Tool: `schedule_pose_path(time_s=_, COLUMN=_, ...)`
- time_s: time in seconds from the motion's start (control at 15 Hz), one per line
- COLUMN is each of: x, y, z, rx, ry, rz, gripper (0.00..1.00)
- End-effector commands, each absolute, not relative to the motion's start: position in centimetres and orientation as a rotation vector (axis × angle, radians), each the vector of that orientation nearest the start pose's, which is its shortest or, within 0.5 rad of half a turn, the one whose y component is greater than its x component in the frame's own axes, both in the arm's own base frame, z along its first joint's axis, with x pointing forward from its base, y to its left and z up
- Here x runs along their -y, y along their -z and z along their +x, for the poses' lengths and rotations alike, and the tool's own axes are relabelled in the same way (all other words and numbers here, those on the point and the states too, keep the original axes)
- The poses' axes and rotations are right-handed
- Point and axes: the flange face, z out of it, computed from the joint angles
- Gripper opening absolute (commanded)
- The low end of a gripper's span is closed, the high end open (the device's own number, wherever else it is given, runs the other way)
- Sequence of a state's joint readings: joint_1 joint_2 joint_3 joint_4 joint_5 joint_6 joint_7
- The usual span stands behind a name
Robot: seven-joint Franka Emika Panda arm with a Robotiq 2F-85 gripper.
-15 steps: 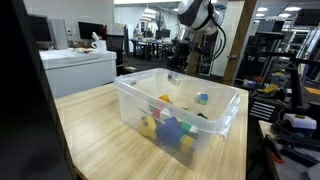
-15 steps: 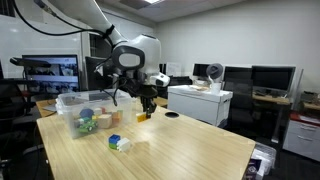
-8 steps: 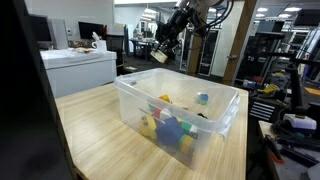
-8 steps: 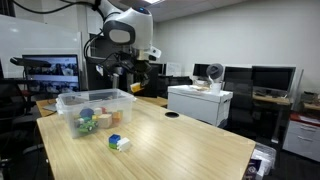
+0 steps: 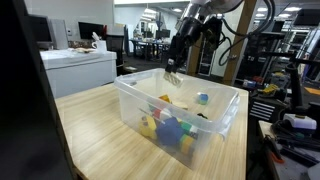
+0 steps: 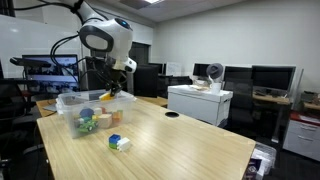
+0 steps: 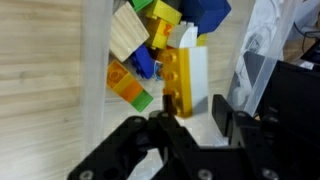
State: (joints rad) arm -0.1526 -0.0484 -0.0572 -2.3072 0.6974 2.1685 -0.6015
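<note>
My gripper (image 7: pixel 192 106) hangs over the clear plastic bin (image 5: pixel 132 98), just above its far rim in both exterior views (image 6: pixel 112 91). An orange studded brick (image 7: pixel 177 78) stands between the fingers. It touches the left finger (image 7: pixel 163 110), and a gap shows between it and the right finger (image 7: pixel 221 103), so the jaws stand slightly open. Below lie several toy bricks in the bin: a pale wooden block (image 7: pixel 128 35), a blue one (image 7: pixel 205 12) and an orange and green one (image 7: pixel 126 84).
The bin (image 6: pixel 68 101) stands on a wooden table (image 5: pixel 88 132). A small blue and white block (image 6: pixel 119 143) lies loose on the table beside it. A white cabinet (image 6: pixel 200 103) stands beyond the table edge, and desks with monitors fill the background.
The arm has swung from beside the bin up to its far rim with the orange brick. The jaws have parted a little from the brick.
</note>
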Motion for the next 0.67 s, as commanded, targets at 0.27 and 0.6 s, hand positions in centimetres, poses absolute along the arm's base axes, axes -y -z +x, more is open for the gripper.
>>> schedule_pose_path(time_s=0.27, x=7.7, y=-37.0, z=48.1, rx=0.038, ry=0.213, rz=-2.587, gripper=0.99)
schedule_pose_path(time_s=0.6, x=13.8, y=-41.1, z=51.7, rx=-0.097, ry=0.414, rz=-2.592, gripper=1.0)
